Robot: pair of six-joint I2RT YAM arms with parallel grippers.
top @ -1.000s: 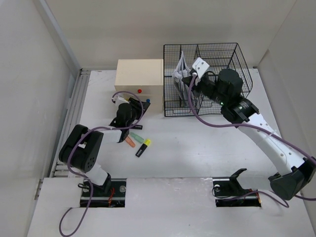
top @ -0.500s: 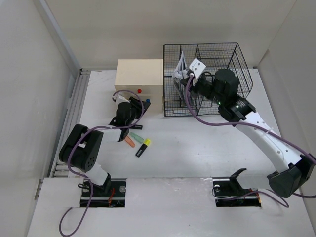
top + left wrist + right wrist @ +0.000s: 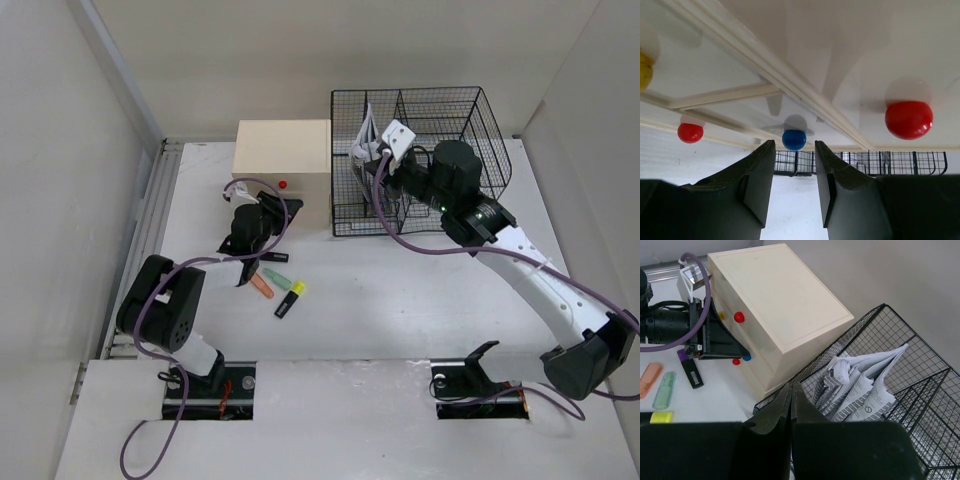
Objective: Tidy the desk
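White and matte, the desk [image 3: 400,310] spreads under everything, with grey slotted rails [image 3: 150,230] along its left edge. The left gripper [image 3: 794,150] points at the front of the cream drawer box [image 3: 282,150]. Its jaws are parted by a narrow gap and hold nothing. A blue knob [image 3: 794,139] shows in that gap just beyond the fingertips, and whether they touch it cannot be told. A red knob [image 3: 908,120] sits to its right. On the desk just beside this arm lie an orange highlighter [image 3: 262,286], a green highlighter [image 3: 276,277] and a yellow-and-black highlighter [image 3: 290,299]. Right of the drawer box stands the black wire-mesh rack [image 3: 440,115], with folded papers [image 3: 865,385] upright in its left compartment. The right gripper [image 3: 791,390] hangs over that rack, fingers pressed together and empty.
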